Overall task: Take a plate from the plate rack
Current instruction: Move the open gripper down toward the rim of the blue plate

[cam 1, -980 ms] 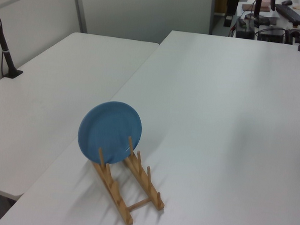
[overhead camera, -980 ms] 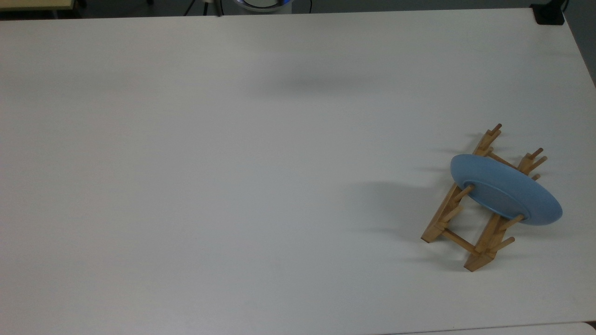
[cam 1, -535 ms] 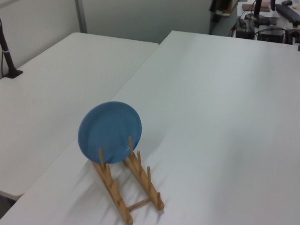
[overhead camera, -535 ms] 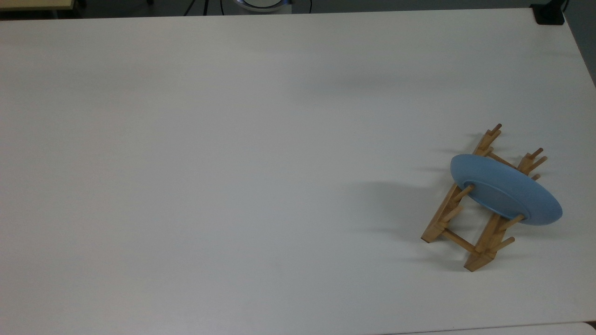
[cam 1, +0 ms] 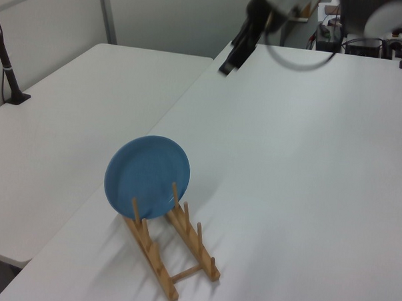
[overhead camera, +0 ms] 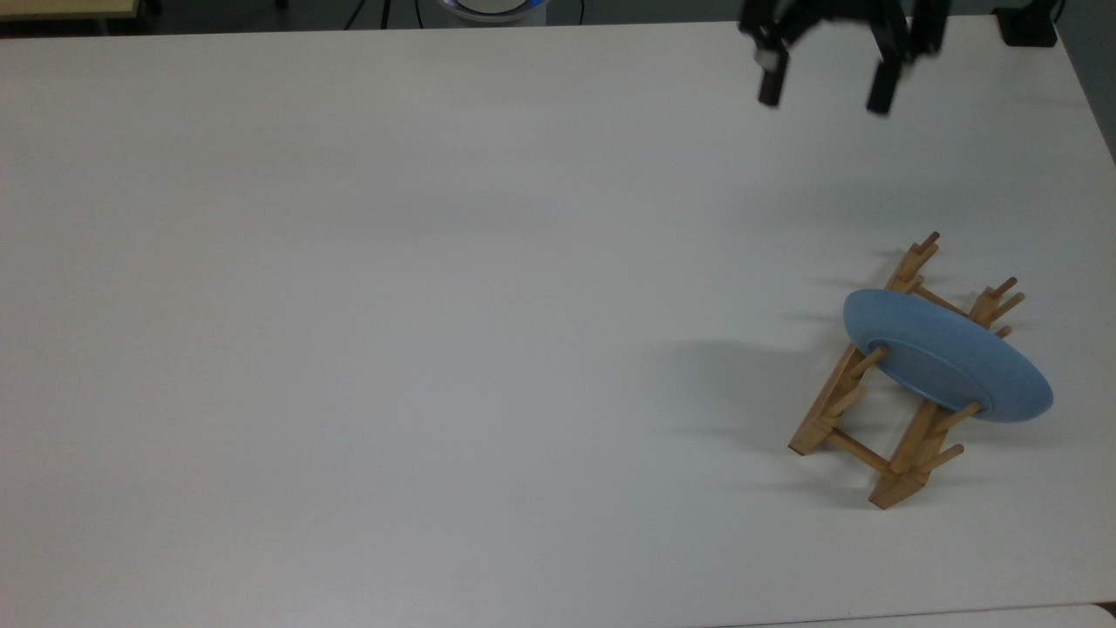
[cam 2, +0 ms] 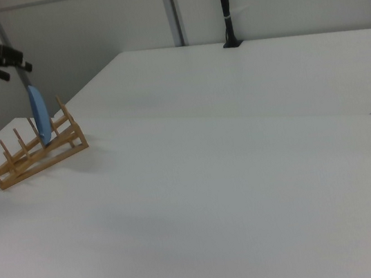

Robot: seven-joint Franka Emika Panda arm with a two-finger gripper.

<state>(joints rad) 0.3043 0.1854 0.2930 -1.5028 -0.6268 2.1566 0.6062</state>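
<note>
My pincer [overhead camera: 826, 94] is hanging above the white table [overhead camera: 349, 305] with its two dark fingers spread wide apart, gripping nothing. Well apart from it, toward the top view's lower right, the round, matte light-blue plate [overhead camera: 950, 358] is standing on edge between slanted pegs of the light-wood plate rack [overhead camera: 881, 410].
</note>
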